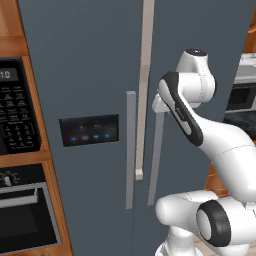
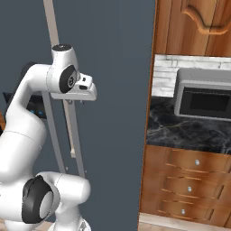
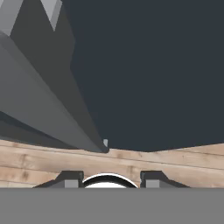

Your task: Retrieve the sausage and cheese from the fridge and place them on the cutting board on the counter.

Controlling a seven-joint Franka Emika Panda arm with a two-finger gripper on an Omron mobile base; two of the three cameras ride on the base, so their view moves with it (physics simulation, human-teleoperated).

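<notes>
The white arm reaches up to the fridge [image 1: 95, 75], its gripper [image 3: 110, 177] against the right door's grey handle [image 1: 156, 160]; whether the gripper grips the handle cannot be told. The right door is shut. To the right lies the black marble desk [image 2: 189, 131].

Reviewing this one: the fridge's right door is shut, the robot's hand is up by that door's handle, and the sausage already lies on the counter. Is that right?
Not quite: no sausage lies on the counter. The right base view shows that black marble stretch holding just a grey appliance. The rest holds: the fridge's right door is shut, and the gripper is up by its handle.
</notes>
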